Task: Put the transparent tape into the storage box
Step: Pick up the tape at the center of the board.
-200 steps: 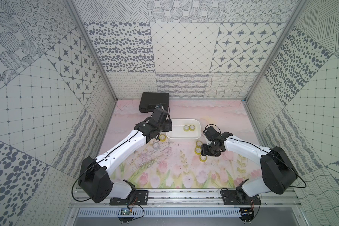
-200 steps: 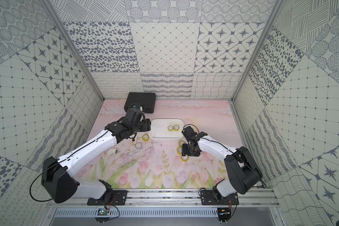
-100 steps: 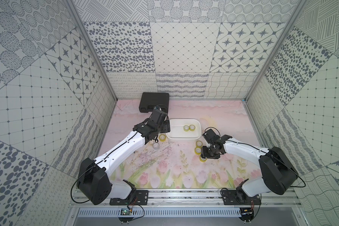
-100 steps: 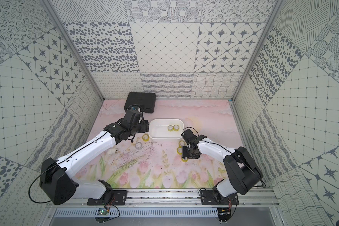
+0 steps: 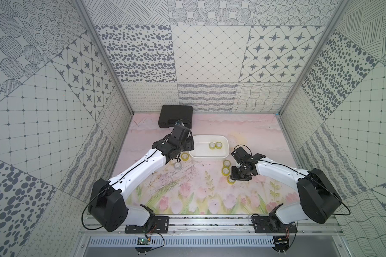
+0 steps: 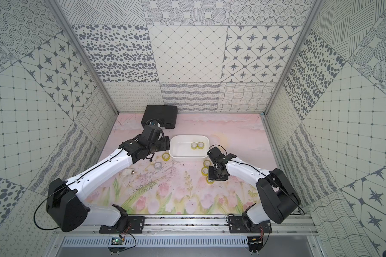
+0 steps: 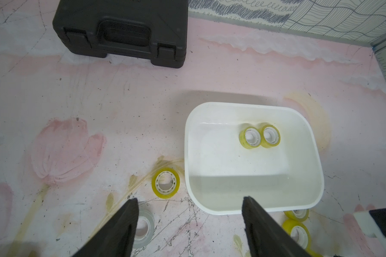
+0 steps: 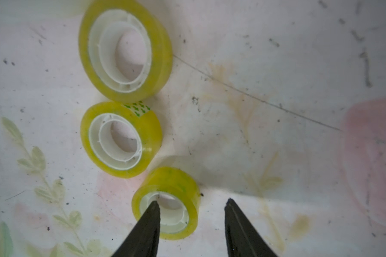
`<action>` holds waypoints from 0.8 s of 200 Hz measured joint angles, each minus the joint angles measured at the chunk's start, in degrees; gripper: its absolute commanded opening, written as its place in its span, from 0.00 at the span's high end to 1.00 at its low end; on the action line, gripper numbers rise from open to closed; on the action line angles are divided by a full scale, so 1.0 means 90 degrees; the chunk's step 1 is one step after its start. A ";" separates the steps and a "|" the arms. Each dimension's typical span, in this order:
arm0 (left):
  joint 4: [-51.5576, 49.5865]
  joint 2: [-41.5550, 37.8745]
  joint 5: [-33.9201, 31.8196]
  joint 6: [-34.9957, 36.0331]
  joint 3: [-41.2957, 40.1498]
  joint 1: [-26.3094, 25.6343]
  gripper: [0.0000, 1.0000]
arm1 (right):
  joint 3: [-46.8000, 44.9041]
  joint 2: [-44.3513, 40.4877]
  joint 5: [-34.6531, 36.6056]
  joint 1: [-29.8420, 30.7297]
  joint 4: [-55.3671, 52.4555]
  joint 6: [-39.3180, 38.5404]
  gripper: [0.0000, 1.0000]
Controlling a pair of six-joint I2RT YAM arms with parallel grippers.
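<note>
Right wrist view puts the right claw [image 8: 192, 200] low over the counter [image 8: 276, 77], released and gripping nothing. One finger [image 8: 145, 233] stands over the white core of the lowest tape roll [image 8: 172, 178]. The other is clear of its outer wall, with a gap showing on that side. Above it in the frame lie the middle roll [image 8: 151, 128] and the upper roll [image 8: 161, 66], both flat on the counter. A second ago, in both top views, this claw was beside the middle roll; it has since moved only slightly toward the bottom of the frame. The rolls themselves have not moved. In the left wrist view the left claw [image 7: 189, 198] hangs wide open and empty at the lower centre, over the near left corner of the storage box [image 7: 232, 169]; its arm has hardly shifted. Two yellow rolls [image 7: 243, 142] lie flat side by side inside the box. Another yellow roll [image 7: 176, 182] lies flat just left of the box, and a greyish roll [image 7: 151, 224] is half hidden behind the claw's left finger. A black case [image 7: 120, 33] sits at the upper left, well apart. In both top views the middle and upper rolls lie between the lowest roll and the box, and the left wrist is at the box's left end.
</note>
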 measured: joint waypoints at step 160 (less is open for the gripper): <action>0.0100 -0.0095 0.0000 0.0000 -0.0272 0.0039 0.22 | 0.0141 0.0199 0.0306 0.0049 -0.0243 -0.0066 1.00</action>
